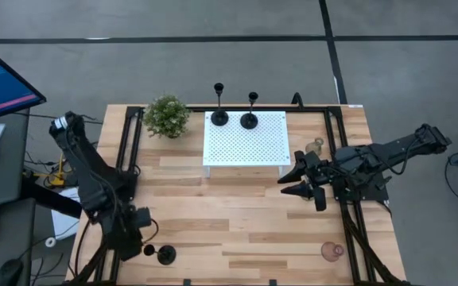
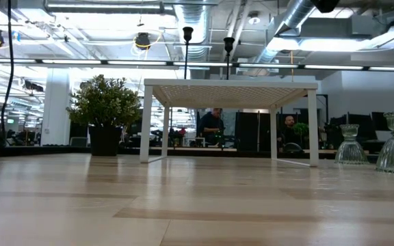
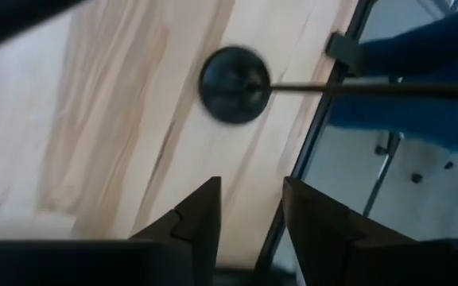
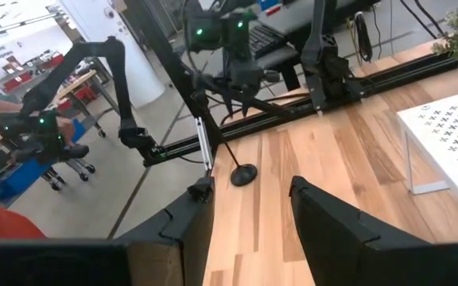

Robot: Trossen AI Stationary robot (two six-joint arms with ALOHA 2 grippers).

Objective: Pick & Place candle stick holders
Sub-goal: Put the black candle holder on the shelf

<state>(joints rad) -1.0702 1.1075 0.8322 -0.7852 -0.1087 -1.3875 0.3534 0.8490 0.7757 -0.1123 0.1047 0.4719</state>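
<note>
On my high view the wooden surface (image 1: 237,214) shows pale planks with visible grain. Near its 12 o'clock edge stands a white perforated stand (image 1: 245,139), flat and square, on thin legs. Two black candle stick holders (image 1: 219,117) stand on its far edge, each with a round flat base and a thin stem; the second one (image 1: 249,120) is just beside the first. The bushy green plant (image 1: 166,116) sits at about 10 o'clock, next to the stand. My left gripper (image 1: 143,238) is at about 7 o'clock; its dark, wedge-shaped fingers (image 3: 197,226) stand apart with a narrow gap and hold nothing. A third black holder (image 1: 165,255) stands just beside it, free on the wood, its disc base matte and dark. My right gripper (image 1: 294,179) hovers at about 3 o'clock, fingers parted and empty. A pale translucent bulbous holder (image 1: 318,144) sits near it, and a pink translucent one (image 1: 331,251) stands at about 5 o'clock. In the low view two ribbed glassy holders (image 2: 351,145) appear at the right side.
</note>
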